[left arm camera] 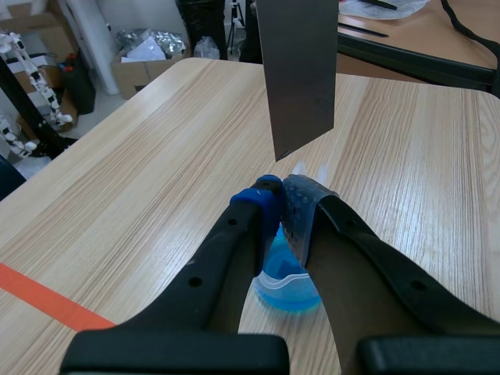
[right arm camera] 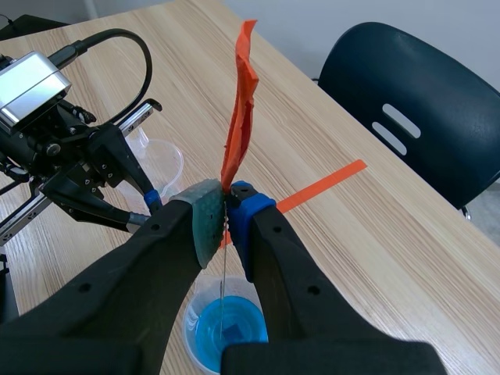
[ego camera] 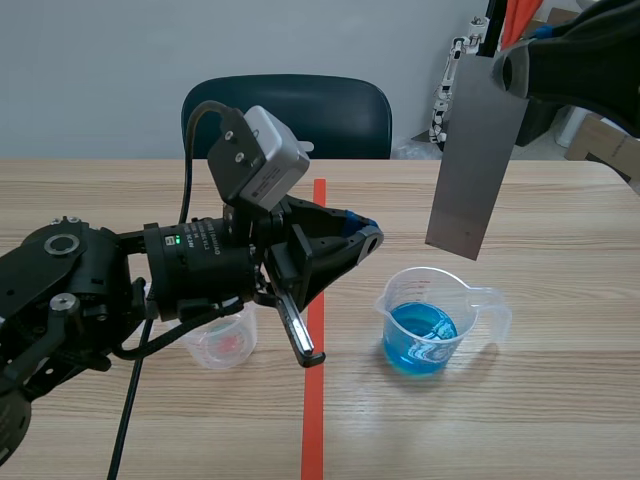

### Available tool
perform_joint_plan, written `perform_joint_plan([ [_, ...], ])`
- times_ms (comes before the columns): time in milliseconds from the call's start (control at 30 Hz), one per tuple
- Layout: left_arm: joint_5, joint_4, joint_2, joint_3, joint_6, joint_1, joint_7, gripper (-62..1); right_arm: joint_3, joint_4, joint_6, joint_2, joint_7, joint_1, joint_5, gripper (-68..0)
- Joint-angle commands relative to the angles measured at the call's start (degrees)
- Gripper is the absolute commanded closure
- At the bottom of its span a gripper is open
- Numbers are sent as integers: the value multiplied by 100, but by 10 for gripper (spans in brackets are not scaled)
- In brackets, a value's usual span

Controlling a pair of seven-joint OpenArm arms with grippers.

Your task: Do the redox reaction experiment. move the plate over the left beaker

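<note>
A grey metal plate (ego camera: 474, 160) hangs upright from my right gripper (ego camera: 505, 66), which is shut on its top edge, high at the right. Its lower edge is above the beaker of blue liquid (ego camera: 430, 325). In the right wrist view the plate (right arm camera: 239, 117) runs nearly edge-on from between the shut fingers (right arm camera: 226, 207), over the blue beaker (right arm camera: 226, 332). A clear beaker (ego camera: 225, 340) with a little reddish content stands left of the tape, partly under my left arm. My left gripper (ego camera: 362, 238) is shut on nothing, with the plate (left arm camera: 301, 70) ahead of it and the blue beaker (left arm camera: 285, 285) beneath.
An orange-red tape line (ego camera: 315, 400) runs down the middle of the wooden table. A dark chair (ego camera: 290, 110) stands behind the far edge. The left arm's camera and cable (ego camera: 255, 160) rise above the clear beaker. Boxes and clutter sit beyond the table at the right.
</note>
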Motion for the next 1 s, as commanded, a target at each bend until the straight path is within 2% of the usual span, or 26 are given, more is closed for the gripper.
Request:
perform_joint_plan([
  [0, -96, 44, 11, -37, -9, -33, -55, -42, 92, 101, 46, 79, 96, 83, 61, -6],
  [767, -96, 44, -4, -46, -9, -28, -44, -42, 92, 101, 46, 79, 85, 83, 33, -6],
  [967, -101, 50, -4, -256, -9, 160, -68, -42, 92, 101, 46, 79, 85, 81, 31, -6],
])
